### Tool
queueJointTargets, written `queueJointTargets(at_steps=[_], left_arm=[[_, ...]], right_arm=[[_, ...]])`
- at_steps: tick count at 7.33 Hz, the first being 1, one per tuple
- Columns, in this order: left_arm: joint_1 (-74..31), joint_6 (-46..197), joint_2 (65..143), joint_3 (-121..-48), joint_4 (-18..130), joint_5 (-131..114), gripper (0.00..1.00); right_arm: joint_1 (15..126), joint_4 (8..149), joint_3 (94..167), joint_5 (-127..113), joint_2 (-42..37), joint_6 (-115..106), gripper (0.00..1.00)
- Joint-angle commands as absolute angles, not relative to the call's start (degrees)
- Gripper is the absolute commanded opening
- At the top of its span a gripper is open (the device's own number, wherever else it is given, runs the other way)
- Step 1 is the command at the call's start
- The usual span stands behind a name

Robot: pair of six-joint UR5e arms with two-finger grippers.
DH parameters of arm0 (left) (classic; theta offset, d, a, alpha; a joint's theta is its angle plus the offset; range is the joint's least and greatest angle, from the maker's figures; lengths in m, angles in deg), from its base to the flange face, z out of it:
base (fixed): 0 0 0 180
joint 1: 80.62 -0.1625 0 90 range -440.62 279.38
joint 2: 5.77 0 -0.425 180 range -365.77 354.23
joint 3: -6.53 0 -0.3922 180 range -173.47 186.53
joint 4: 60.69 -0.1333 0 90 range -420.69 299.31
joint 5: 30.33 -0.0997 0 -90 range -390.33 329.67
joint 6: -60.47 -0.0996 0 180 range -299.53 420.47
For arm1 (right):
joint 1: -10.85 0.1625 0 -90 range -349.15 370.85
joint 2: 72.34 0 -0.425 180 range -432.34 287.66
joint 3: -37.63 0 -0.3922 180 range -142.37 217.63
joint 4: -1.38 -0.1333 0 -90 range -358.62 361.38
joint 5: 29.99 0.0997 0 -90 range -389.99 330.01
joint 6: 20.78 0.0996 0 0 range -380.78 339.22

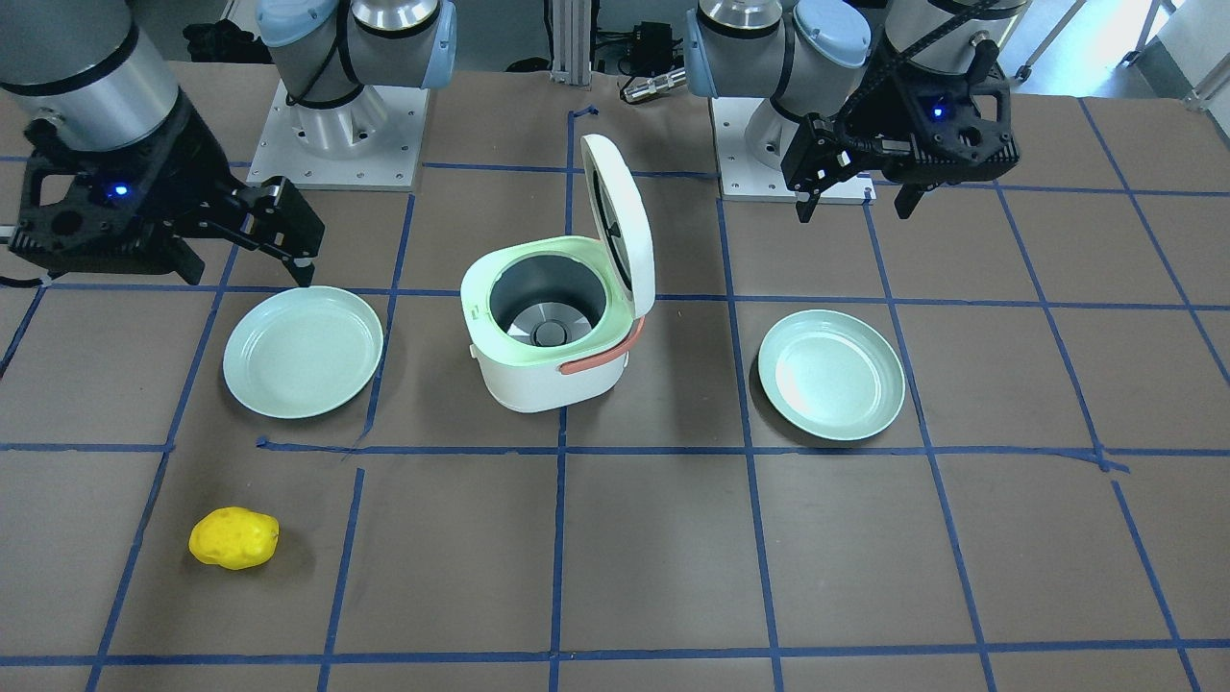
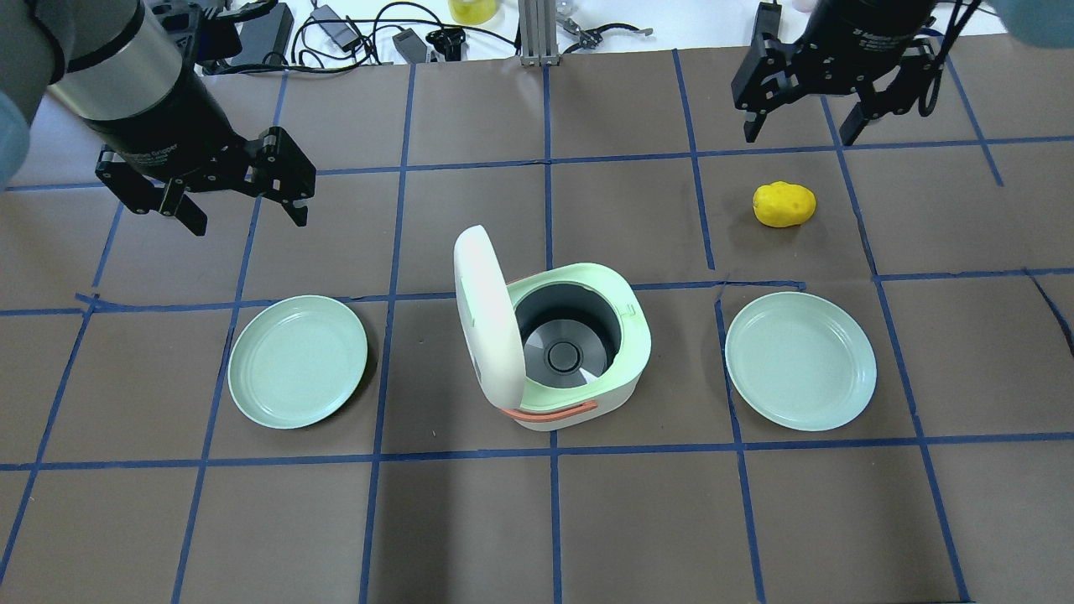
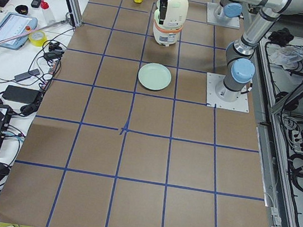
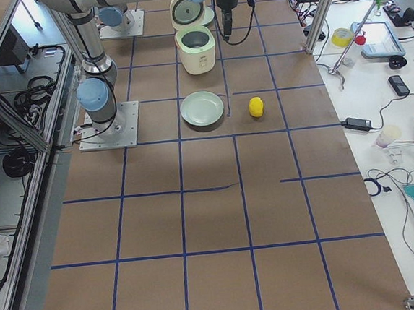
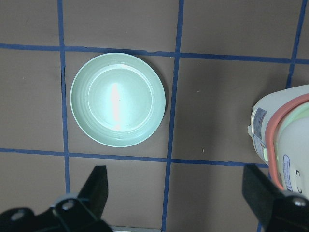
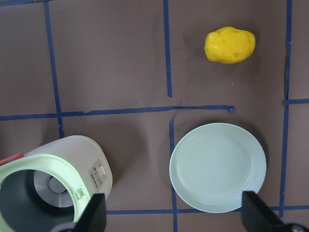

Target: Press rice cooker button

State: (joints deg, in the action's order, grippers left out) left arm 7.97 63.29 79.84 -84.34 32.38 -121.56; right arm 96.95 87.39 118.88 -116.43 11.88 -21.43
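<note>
Rice cooker (image 2: 587, 275) mid-table, lid (image 2: 485, 268) up.
2 pincers hang spread, well apart from it: left gripper (image 2: 250, 220), right gripper (image 2: 797, 134). The button (image 2: 475, 320) shows faintly on the side of the cooker's body.

The tabletop (image 2: 470, 520) is brown with a grid of blue lines. The rice cooker (image 1: 548, 380) is white, with a light green rim (image 2: 579, 273), a grey inside and an orange-pink handle (image 1: 601, 363). The left plate (image 2: 298, 361) and the right plate (image 2: 800, 361) are pale green. The lumpy ball (image 2: 784, 205) is bright yellow. The left gripper (image 2: 249, 220) and right gripper (image 2: 797, 134) are black.
</note>
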Motion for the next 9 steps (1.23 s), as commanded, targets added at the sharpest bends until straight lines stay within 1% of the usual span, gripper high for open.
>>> queueJointTargets(at_steps=[1,3,9], left_arm=[[7.97,63.29,79.84,-84.34,32.38,-121.56,1.00],[7.97,63.29,79.84,-84.34,32.38,-121.56,1.00],[7.97,63.29,79.93,-84.34,32.38,-121.56,1.00]], right_arm=[[95.23,87.60,119.46,-120.31,12.29,-22.19,1.00],[95.58,87.34,119.46,-120.61,13.43,-22.01,1.00],[99.01,87.42,119.90,-120.43,13.26,-19.28,1.00]])
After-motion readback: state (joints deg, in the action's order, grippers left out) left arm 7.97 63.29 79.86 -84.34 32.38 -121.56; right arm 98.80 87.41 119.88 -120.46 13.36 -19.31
